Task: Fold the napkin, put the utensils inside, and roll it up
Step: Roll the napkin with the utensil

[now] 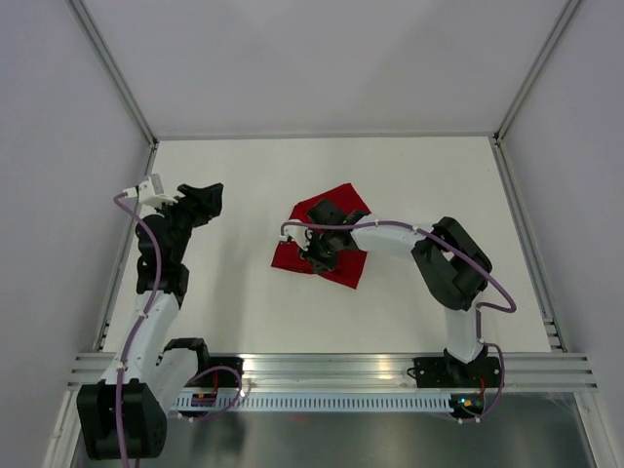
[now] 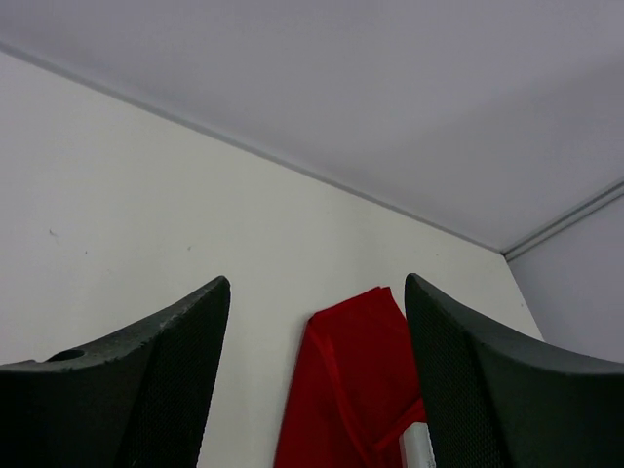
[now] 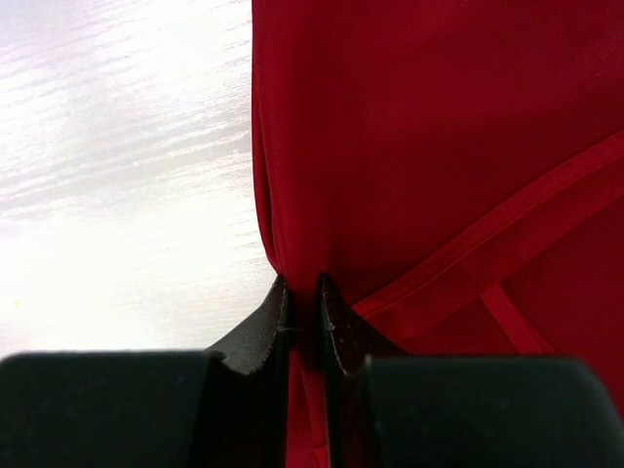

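Observation:
The deep-red napkin point(image 1: 339, 206) lies folded in the middle of the white table. My right gripper point(image 1: 319, 255) is over it and shut on a fold of the napkin point(image 3: 409, 146); the cloth is pinched between the two black fingertips. My left gripper point(image 1: 203, 202) is open and empty, held above the table well to the left of the napkin. In the left wrist view the napkin point(image 2: 341, 390) shows between the spread fingers, far off. No utensils show in any view.
The white table point(image 1: 244, 175) is walled by grey panels with metal corner posts point(image 1: 112, 68). An aluminium rail point(image 1: 331, 369) runs along the near edge by the arm bases. A white part of the right arm point(image 2: 417, 448) shows beside the napkin.

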`<state>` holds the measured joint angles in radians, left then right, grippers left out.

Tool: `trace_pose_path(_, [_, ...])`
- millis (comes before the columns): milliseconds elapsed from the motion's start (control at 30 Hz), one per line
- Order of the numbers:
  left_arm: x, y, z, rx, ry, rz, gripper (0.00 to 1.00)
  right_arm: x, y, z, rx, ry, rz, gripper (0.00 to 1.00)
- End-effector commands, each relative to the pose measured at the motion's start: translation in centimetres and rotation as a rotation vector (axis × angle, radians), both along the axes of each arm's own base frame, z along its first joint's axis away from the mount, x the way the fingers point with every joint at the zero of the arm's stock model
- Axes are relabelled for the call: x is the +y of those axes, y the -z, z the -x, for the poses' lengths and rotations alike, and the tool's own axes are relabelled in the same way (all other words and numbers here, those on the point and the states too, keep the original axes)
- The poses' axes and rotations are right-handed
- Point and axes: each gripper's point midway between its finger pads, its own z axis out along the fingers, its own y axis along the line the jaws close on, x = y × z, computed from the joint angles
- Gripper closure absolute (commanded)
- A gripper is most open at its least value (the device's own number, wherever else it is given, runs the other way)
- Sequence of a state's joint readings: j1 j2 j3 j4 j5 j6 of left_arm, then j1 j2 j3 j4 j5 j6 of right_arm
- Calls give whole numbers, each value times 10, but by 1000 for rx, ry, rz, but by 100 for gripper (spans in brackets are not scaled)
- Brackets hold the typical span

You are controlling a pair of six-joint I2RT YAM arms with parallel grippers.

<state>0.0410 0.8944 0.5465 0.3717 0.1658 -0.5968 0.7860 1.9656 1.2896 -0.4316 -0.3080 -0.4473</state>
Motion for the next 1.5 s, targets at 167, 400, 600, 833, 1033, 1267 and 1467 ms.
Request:
trace_pose_path(167, [-47, -73, 31, -454, 114, -212, 25, -51, 46, 61, 386, -160, 176, 100])
trace_pose_path(400, [-112, -55, 67, -630, 255, -494, 26, -70, 55, 67, 562, -180, 207, 99])
trace_pose_path(600, [-112, -55, 91, -718, 236, -518, 23, -80, 62, 64, 592, -170, 225, 100])
trace_pose_path(833, [-181, -24, 108, -686, 522, -725, 22, -89, 65, 63, 622, -178, 240, 99])
trace_pose_path(1033, [-214, 22, 120, -602, 630, -902, 23, -96, 69, 59, 642, -163, 241, 99])
trace_pose_path(1267, [-264, 90, 136, -467, 861, -1119, 23, -101, 70, 53, 642, -144, 233, 100])
trace_pose_path(1467, [-289, 121, 151, -409, 1042, -1142, 23, -102, 73, 51, 640, -129, 231, 100])
